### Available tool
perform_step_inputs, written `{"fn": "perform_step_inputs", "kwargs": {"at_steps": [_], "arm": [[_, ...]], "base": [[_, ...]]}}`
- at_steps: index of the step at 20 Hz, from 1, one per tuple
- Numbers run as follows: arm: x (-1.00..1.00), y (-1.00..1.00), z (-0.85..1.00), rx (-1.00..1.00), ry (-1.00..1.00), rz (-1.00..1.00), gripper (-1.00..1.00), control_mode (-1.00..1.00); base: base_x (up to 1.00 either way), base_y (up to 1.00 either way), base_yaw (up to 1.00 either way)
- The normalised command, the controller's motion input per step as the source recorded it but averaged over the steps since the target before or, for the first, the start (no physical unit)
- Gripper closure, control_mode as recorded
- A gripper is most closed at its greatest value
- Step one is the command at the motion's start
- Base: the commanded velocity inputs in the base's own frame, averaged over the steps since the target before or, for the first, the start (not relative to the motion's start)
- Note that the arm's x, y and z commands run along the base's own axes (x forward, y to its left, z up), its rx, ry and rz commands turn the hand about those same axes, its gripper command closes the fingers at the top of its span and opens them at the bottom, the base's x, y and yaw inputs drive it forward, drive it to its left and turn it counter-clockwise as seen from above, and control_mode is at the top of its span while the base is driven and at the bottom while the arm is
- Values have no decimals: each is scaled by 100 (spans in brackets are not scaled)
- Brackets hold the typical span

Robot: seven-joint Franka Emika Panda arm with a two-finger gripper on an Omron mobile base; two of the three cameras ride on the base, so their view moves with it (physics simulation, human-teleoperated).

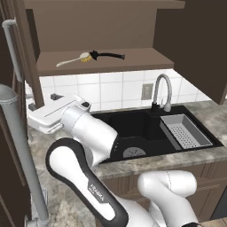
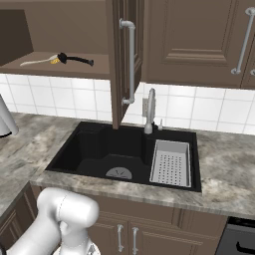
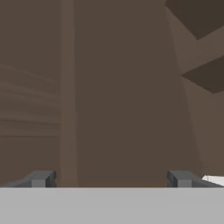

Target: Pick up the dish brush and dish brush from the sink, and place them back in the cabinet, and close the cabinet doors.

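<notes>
Arm folded at elbow, forearm reaching left of the sink, hand level and pointing left. Gripper spread wide, fingertips far apart, nothing between them.

White tiled backsplash runs at twelve o'clock above a mottled grey stone counter, with brown lower drawers beneath at six.

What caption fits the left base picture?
Both dish brushes lie on the open cabinet shelf above the sink.
</notes>
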Motion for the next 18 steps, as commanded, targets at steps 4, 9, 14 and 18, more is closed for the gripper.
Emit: {"fn": "perform_step_inputs", "kwargs": {"at_steps": [4, 9, 14, 18], "arm": [[12, -23, 0, 0, 1, -15, -100, -100], [14, -23, 2, 0, 3, -14, -100, -100], [12, -25, 1, 1, 2, -13, -100, -100], [8, -26, 2, 1, 1, -14, -100, -100]], "base": [[0, 0, 0], [0, 0, 0], [0, 0, 0], [0, 0, 0]]}}
